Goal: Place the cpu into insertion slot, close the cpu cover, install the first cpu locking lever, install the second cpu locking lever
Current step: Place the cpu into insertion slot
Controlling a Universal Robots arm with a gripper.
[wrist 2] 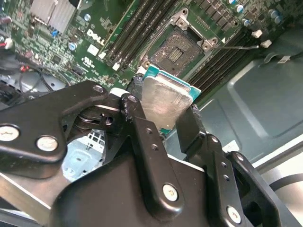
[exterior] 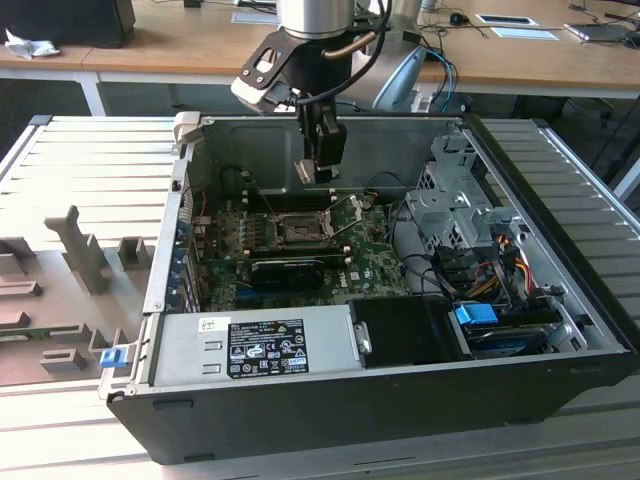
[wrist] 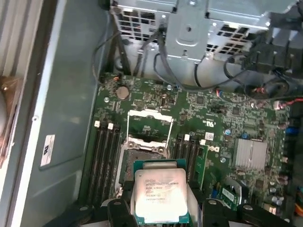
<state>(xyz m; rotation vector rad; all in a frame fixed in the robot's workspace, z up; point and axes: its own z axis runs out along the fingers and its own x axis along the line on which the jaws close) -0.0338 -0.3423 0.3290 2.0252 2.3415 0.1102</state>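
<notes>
Within the open case (exterior: 330,400) the gripper (exterior: 318,172) clamps the cpu (wrist: 160,194) by two edges near the bare slot (wrist 2: 177,49), cover (wrist: 149,113) raised; seating it likely needs level, square alignment.

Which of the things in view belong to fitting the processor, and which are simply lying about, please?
For the job: small square silver-topped cpu, clamped in the black gripper; square dark-centred insertion slot, empty; thin silvery cpu cover frame, raised open.
Just there: long black rectangular card; silver finned heatsink; round silver coin battery; grey metal drive cage.
</notes>
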